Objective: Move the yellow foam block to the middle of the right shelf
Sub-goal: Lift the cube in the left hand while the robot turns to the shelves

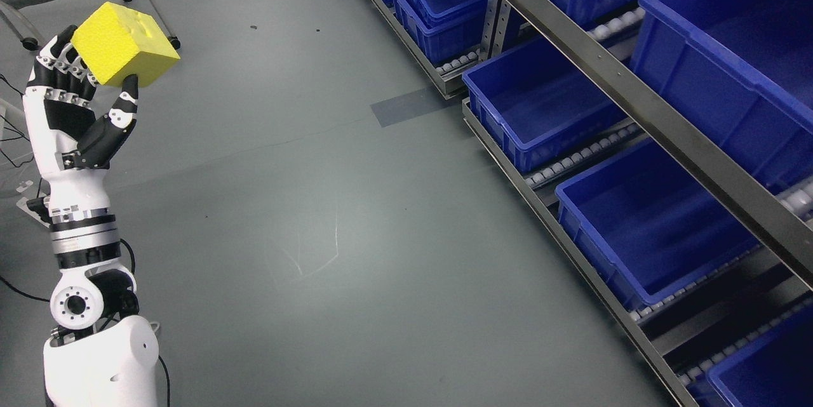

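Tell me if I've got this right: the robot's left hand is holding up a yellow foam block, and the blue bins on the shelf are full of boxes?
Not quite. The head view shows the blue bins empty; the left hand does hold the yellow foam block.

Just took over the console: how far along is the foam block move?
Done: the pick. The left hand holds the yellow foam block raised over the floor, fingers behind it and thumb under its front edge. In hand: the carry; the block is at the picture's far left, well away from the shelf on the right. Left: crossing to the shelf and releasing the block there. The blue bins in view hold nothing.
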You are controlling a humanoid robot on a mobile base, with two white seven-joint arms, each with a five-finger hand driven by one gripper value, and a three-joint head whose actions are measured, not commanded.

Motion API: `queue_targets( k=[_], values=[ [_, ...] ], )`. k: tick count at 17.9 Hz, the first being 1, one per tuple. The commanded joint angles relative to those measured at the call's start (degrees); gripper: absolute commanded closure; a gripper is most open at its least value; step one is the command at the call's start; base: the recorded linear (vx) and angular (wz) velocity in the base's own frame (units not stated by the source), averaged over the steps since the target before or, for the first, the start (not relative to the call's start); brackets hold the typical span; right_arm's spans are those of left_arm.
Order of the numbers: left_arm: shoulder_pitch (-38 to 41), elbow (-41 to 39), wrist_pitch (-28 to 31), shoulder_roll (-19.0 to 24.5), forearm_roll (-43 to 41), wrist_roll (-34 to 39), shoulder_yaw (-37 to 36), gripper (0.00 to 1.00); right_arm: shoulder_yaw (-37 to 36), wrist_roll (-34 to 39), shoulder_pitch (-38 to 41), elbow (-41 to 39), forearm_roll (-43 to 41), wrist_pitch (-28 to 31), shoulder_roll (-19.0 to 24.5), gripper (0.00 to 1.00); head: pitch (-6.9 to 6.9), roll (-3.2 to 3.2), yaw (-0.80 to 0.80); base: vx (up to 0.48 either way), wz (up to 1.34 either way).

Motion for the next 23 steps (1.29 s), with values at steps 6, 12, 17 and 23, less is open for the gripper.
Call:
queue_targets(
  k=[6,12,17,23],
  values=[
    [-0.2,0.0,0.0,1.0,0.0,0.0,-0.3,0.98,-0.4,0.0,0.0,-1.0,0.2,0.0,-1.0,0.00,0.00,0.00,0.00,0.317,0.05],
    [-0.3,0.0,0.0,1.0,0.0,0.0,-1.1,0.98,-0.4,0.0,0.0,-1.0,0.1,0.0,-1.0,0.00,0.00,0.00,0.00,0.249,-0.45],
    [-0.6,0.0,0.0,1.0,0.0,0.0,-1.3,0.98,-0.4,0.0,0.0,-1.0,0.2,0.0,-1.0,0.00,0.00,0.00,0.00,0.121,-0.82],
    [-0.8,0.0,-0.3,1.0,0.0,0.0,-1.9,0.98,-0.4,0.0,0.0,-1.0,0.2,0.0,-1.0,0.00,0.00,0.00,0.00,0.003,-0.84]
  ],
)
